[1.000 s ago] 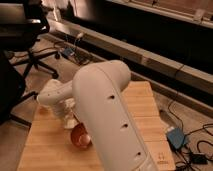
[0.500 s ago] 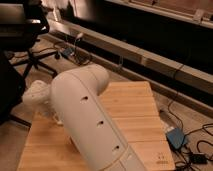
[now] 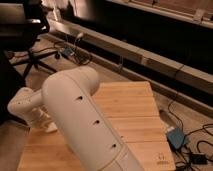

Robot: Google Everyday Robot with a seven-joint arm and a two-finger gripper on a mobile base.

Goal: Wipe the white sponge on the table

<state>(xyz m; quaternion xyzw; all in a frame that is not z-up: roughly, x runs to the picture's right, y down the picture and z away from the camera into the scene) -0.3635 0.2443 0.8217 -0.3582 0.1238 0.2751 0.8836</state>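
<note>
The table (image 3: 135, 107) is a light tan plank top; only its right, far and near left parts show. My big white arm (image 3: 80, 117) lies across its left and middle and hides what is beneath it. The white sponge is held between my gripper's fingers. My gripper (image 3: 46, 125) hangs at the end of the arm's white wrist, low over the table's left edge, mostly behind the arm.
A blue box (image 3: 175, 136) and black cables (image 3: 197, 157) lie on the floor right of the table. A black office chair (image 3: 27, 47) stands at the back left. A long low rail (image 3: 150, 62) runs behind the table.
The arm has swung left and toward the camera. It now covers the brown bowl that showed a second ago.
</note>
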